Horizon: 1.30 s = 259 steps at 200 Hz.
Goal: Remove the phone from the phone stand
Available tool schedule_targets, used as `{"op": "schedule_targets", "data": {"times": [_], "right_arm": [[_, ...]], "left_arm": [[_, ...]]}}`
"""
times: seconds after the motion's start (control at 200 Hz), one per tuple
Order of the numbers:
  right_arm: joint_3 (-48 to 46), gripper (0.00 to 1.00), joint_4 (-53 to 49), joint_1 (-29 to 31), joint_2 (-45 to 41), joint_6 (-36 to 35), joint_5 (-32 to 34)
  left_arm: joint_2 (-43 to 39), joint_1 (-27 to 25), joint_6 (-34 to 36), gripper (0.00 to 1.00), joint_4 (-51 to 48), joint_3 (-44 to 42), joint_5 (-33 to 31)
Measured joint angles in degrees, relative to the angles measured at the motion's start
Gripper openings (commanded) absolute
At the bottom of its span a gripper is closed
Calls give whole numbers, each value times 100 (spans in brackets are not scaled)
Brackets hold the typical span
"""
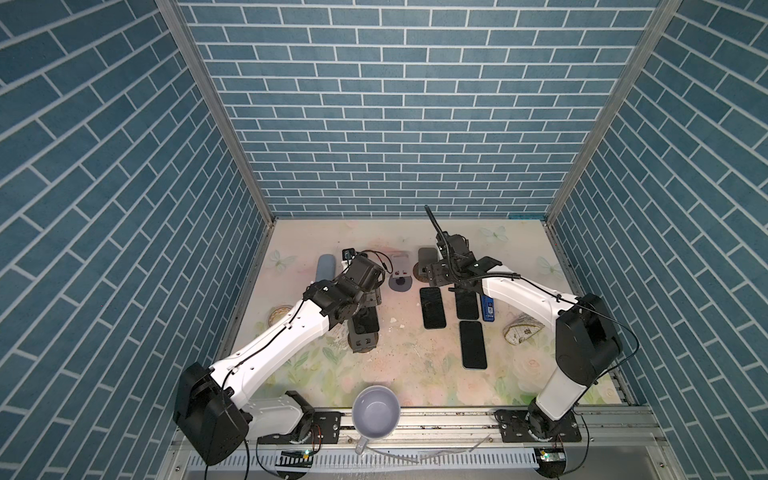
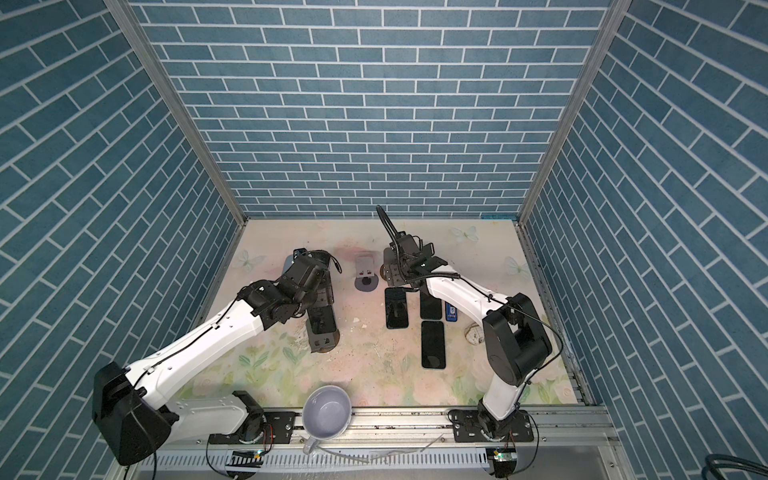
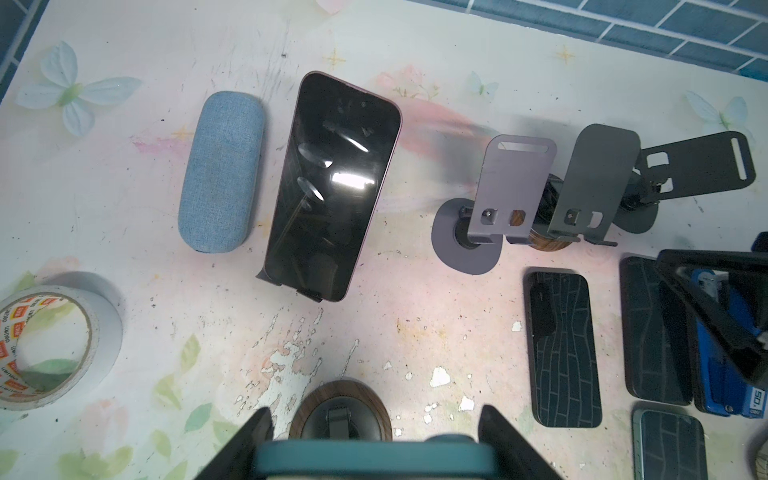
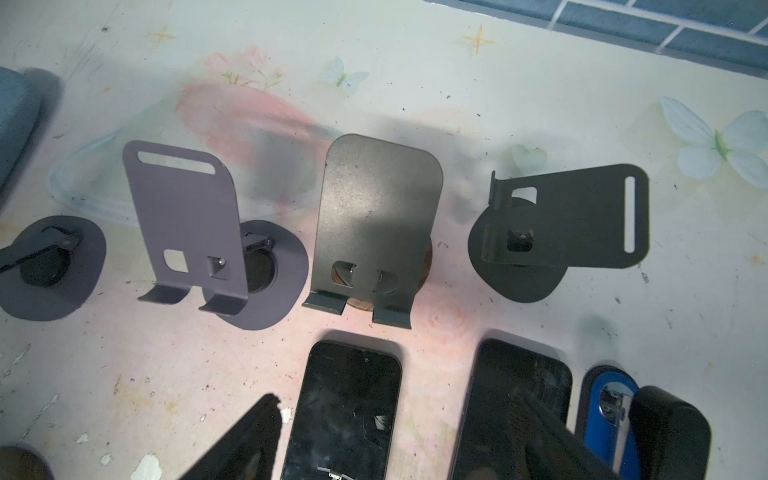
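My left gripper (image 3: 374, 419) is shut on a teal-edged phone (image 3: 374, 455), gripping it by its two long sides. Just beyond that phone's edge shows the wood-rimmed base of a phone stand (image 3: 340, 411). In both top views the gripper (image 1: 368, 301) (image 2: 322, 297) sits at the top end of the dark phone (image 1: 365, 322), which lies along the stand's black plate (image 1: 362, 341). I cannot tell whether the phone still rests on it. A second, pink-edged phone (image 3: 332, 187) leans on another stand. My right gripper (image 4: 401, 440) (image 1: 444, 282) hangs open over flat-lying phones.
Three bare stands (image 4: 187, 224) (image 4: 374, 224) (image 4: 561, 224) line the back. Flat phones (image 1: 432, 307) (image 1: 473, 344) and a blue tool (image 1: 488, 307) lie on the right. A blue fabric case (image 3: 220, 174), a tape roll (image 3: 45, 345) and a mug (image 1: 376, 411) are also there.
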Motion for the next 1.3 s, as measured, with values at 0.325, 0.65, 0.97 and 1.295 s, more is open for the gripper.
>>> {"op": "schedule_targets", "data": {"times": [0.325,0.65,0.97,1.295], "right_arm": [[-254,87,116,-94,-332,2,24],[-566,87,219,-197,-518,9,81],[-822,87,323,-319,-643,50,107],[-1058,87,382,-415,-782,155,109]], "left_arm": [[485,-225,87,46,184,389,55],[1137,-387,210,46,420,754,225],[1808,-485,236,45,658,931,433],[2363,-597,212,43,870,1034,553]]}}
